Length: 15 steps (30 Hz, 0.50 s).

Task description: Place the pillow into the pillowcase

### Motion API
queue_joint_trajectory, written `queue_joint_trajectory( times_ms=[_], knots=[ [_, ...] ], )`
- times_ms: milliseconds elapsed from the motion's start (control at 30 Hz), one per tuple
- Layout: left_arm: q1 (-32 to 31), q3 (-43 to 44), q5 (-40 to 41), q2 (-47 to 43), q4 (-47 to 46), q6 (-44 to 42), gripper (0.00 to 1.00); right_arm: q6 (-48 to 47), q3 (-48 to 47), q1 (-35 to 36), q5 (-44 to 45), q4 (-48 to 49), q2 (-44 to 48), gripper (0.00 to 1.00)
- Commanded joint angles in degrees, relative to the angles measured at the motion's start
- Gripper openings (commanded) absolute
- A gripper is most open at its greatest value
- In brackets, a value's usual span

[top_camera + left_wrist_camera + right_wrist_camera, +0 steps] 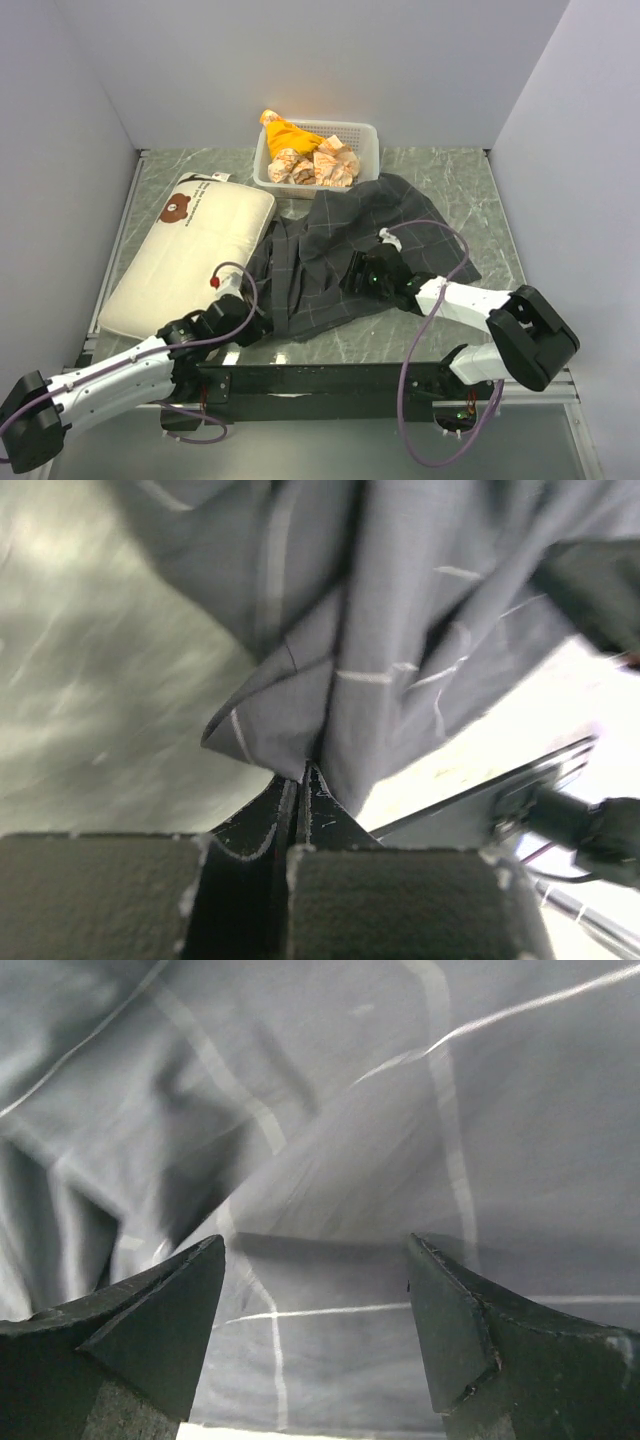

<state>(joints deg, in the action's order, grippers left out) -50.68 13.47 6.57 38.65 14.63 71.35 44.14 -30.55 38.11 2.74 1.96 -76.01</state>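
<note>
Pillowcase [400, 630] corner buried in left pincer [305, 775]

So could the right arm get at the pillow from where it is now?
Probably not easily. The pillow lies far to the left. The bunched pillowcase and the left gripper, shut on its edge, sit between it and the right gripper, which hangs open over the pillowcase.

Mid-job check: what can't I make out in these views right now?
- Pillowcase opening: top view, lost among its own folds.
- Left gripper bite: left wrist view, closed jaws hide how much cloth is caught.
- Right gripper: right wrist view, contact with cloth unclear; top view, wrist covers it.
</note>
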Motion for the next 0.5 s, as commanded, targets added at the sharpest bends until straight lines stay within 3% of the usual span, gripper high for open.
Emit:
queue_joint_trajectory(
  times_ms=[0,233,467],
  knots=[
    [-1.0,-2.2,-4.6,0.4,0.7,3.0,0.01,3.2,0.1,0.0,3.5,1.5,-0.1,0.79],
    [-6.1,-3.0,-4.6,4.9,-3.9,4.8,0.01,-1.8,-14.9,0.1,11.9,-6.2,-0.3,0.82],
    [-8.4,-1.5,-4.3,8.0,-5.7,3.3,0.01,-3.8,-26.8,0.1,15.6,-5.5,-13.2,0.95]
  ],
)
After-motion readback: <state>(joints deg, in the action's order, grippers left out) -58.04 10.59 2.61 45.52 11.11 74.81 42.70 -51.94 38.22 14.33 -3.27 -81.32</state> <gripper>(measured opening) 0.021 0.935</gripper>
